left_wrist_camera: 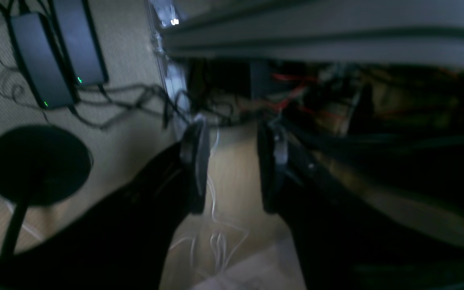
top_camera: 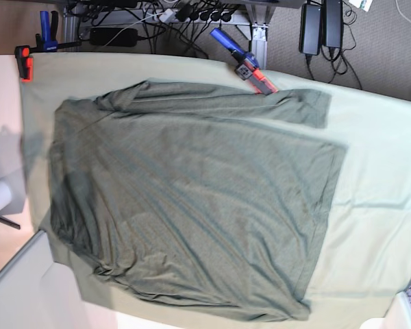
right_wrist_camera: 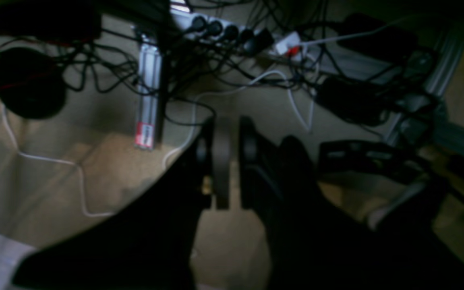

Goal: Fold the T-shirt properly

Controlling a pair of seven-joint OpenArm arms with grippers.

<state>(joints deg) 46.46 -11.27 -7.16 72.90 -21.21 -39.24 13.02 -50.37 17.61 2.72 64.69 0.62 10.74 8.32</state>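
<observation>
One T-shirt [top_camera: 192,199], one table cloth [top_camera: 377,178], two clamps [top_camera: 250,68], two power bricks [left_wrist_camera: 59,52], two grippers [left_wrist_camera: 234,169].

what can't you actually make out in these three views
- Base view: neither arm shows; the dark olive-green knit T-shirt lies spread on the pale mint-green table cloth, its lower hem just above the bottom edge.
- Left wrist view: the left gripper points off the table at the floor; the shirt is out of frame and the picture is blurred.
- Right wrist view: the right gripper is dark and blurred; no shirt is visible.
</observation>
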